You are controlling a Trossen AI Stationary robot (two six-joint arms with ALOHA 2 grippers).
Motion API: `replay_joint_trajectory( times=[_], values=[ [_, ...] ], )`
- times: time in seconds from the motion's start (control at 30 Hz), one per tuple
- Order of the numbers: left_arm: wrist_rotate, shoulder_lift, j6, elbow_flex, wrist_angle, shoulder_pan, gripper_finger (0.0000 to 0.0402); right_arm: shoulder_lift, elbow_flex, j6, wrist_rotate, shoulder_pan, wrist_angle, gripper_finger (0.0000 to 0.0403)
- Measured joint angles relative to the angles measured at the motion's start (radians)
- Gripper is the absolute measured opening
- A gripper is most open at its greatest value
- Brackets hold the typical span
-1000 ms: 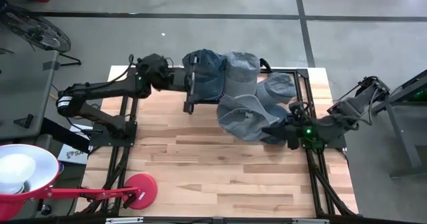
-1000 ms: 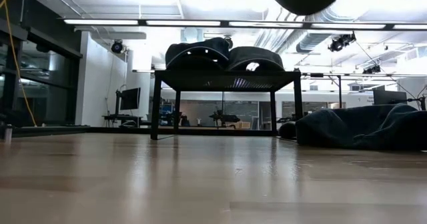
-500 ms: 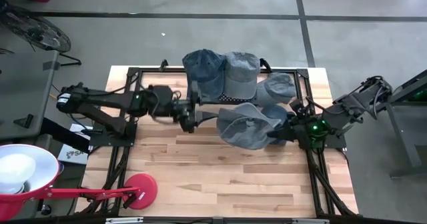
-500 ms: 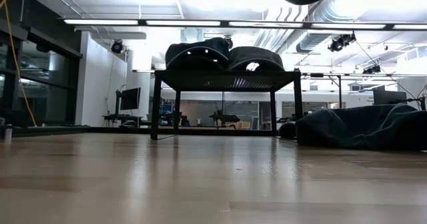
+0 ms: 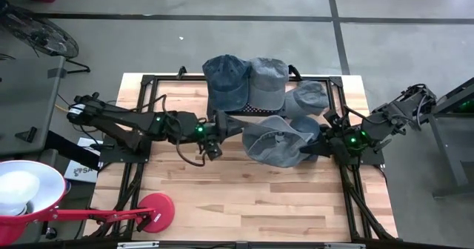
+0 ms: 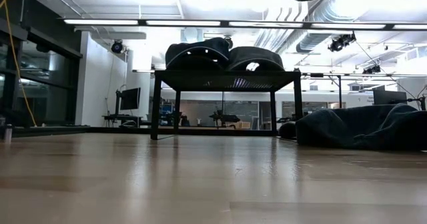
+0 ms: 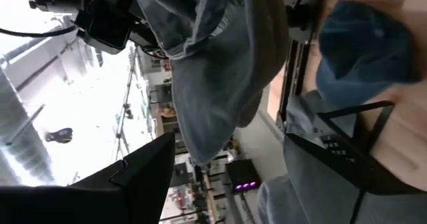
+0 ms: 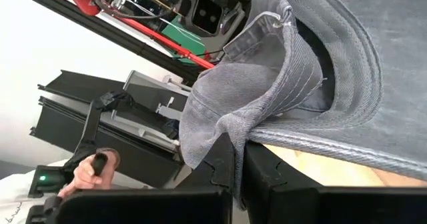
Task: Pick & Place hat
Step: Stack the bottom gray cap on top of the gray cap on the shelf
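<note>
Right hand clamped on raised hat, left hand spread beside.

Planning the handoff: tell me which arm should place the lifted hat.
Right. The right gripper is shut on the grey hat, which it holds above the table. The left gripper is open beside the hat, holding nothing.

hat: matt grey-blue denim cloth, stitched seams | counter: smooth pale wood planks | rack: dark matt metal
</note>
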Motion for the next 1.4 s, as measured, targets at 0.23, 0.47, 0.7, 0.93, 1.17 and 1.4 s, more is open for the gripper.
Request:
replay_joint_trajectory(
  times=[0.23, 0.47, 0.7, 0.93, 1.17, 1.4],
  values=[
    [0.005, 0.043, 0.065, 0.0, 0.103, -0.012, 0.0271, 0.0, 0.0, -0.003, -0.002, 0.0, 0.0, 0.0004],
    [-0.025, 0.043, 0.055, 0.0, 0.11, -0.037, 0.0203, 0.0, 0.0, -0.026, 0.0, 0.0, 0.0, 0.0004],
    [-0.031, 0.043, 0.054, 0.0, 0.103, -0.053, 0.0094, 0.0, 0.0, -0.029, 0.003, -0.008, 0.0, 0.0004],
    [-0.046, 0.043, 0.049, -0.001, 0.102, -0.051, 0.0009, 0.0, 0.0, -0.032, -0.001, -0.026, 0.0, 0.0004],
    [-0.091, 0.043, -0.066, -0.001, 0.104, -0.051, 0.0004, 0.0, 0.0, -0.081, -0.001, -0.027, 0.016, 0.0014],
    [-0.093, 0.043, -0.109, -0.001, 0.103, -0.051, 0.0002, 0.0, 0.0, -0.194, -0.017, -0.027, 0.055, 0.0055]
  ],
)
